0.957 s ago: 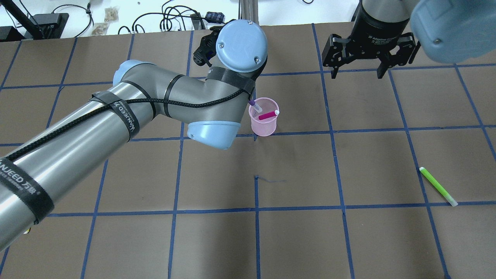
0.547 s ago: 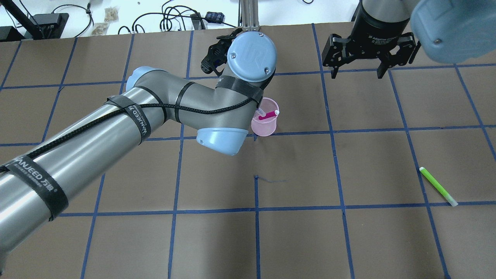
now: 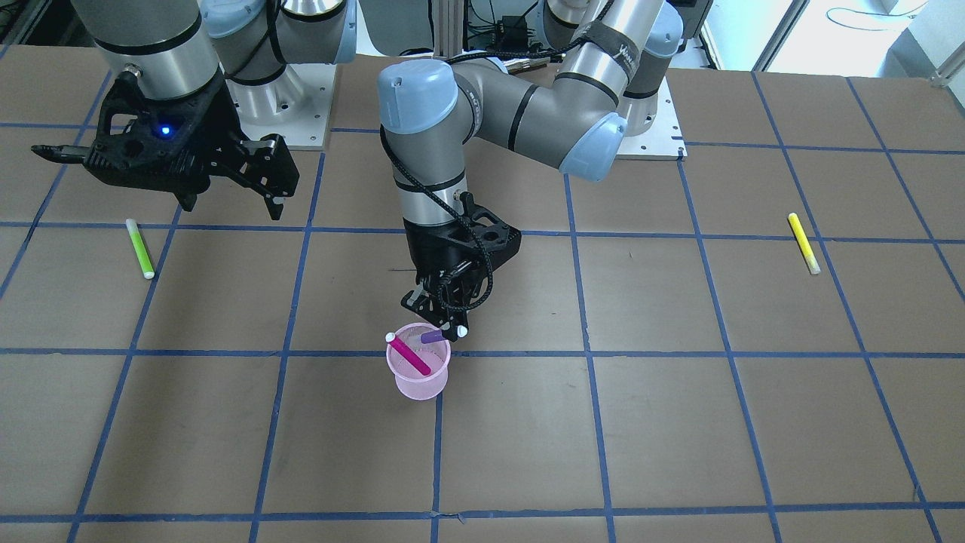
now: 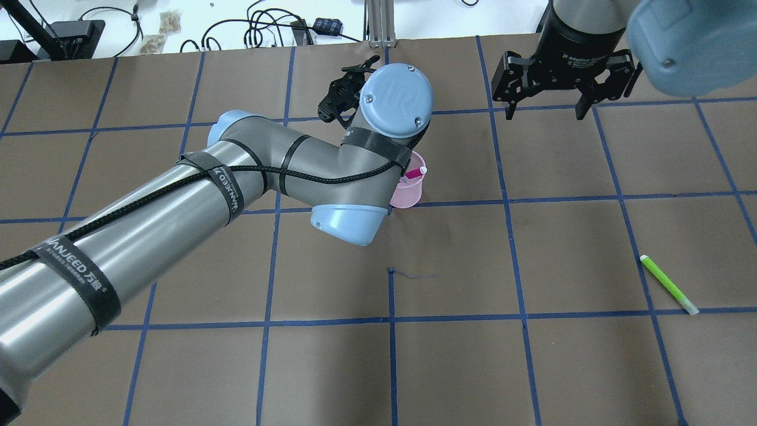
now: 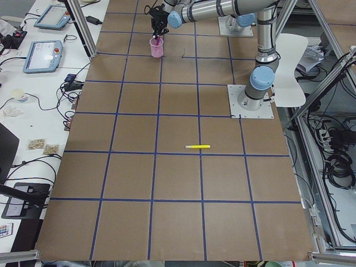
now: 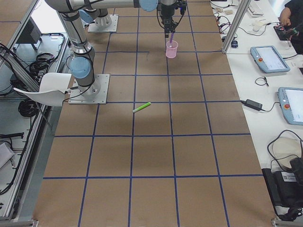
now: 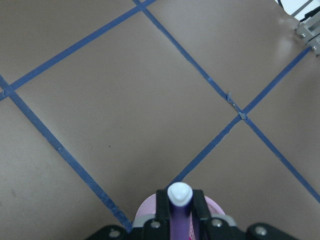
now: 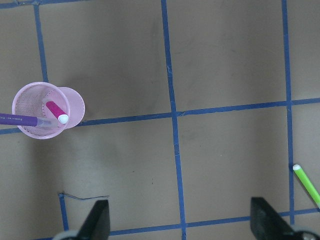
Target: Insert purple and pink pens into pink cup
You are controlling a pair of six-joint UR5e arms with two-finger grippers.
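Black left hand (image 3: 436, 323), pointing down, grips the purple pen (image 3: 431, 338) over the pink cup (image 3: 417, 383); right hand (image 4: 543, 107) hangs spread wide.

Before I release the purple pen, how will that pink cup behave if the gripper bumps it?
Probably light: the pink cup looks like thin mesh, so a bump may slide it. It narrows toward the base, and the pink pen leans on its rim, so it could tip.

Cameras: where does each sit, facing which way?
Front-facing: across table, faces robot; left arm, right arm, cup.
Overhead: behind robot, looking down; left arm over cup.
Exterior left: left table end; yellow pen near.
Exterior right: right end; green pen near.
Left wrist: down past fingers, purple pen.
Right wrist: down on cup; all share it.
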